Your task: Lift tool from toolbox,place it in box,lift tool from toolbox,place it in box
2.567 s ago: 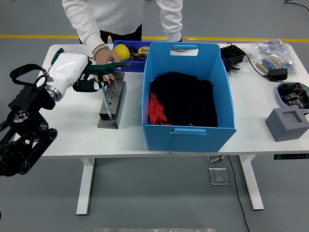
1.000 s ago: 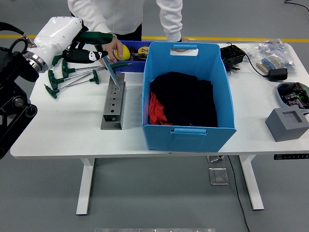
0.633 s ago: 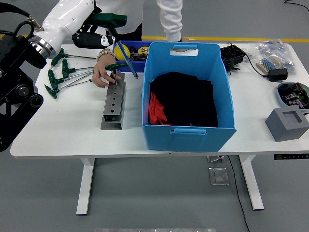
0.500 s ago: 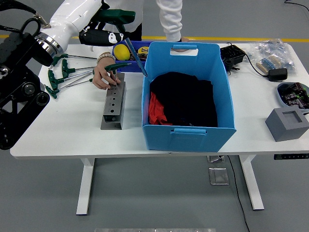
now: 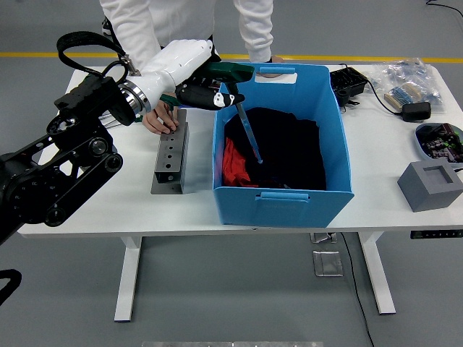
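Note:
My left hand (image 5: 206, 92) is shut on a green T-handle hex key (image 5: 233, 72). Its steel shaft (image 5: 249, 134) slants down into the big blue box (image 5: 278, 199), over the dark cloth (image 5: 278, 148) inside. The grey metal tool holder (image 5: 170, 159) stands on the table left of the box. A person's hand (image 5: 158, 121) rests at the holder's far end, partly hidden behind my arm. The person's other hand (image 5: 269, 71) is at the box's far rim. My right arm is out of view.
A small blue bin (image 5: 184, 72) with a yellow item sits behind the holder, mostly hidden by my arm. A black device (image 5: 349, 83), plastic bags (image 5: 405, 79), a bowl (image 5: 439, 139) and a grey block (image 5: 430, 185) lie at the right of the white table (image 5: 101, 206).
My left hand lifted the T-handle key out of the grey holder, carried it up and right, and now holds it over the blue box. The person's hand came down to the holder's far end.

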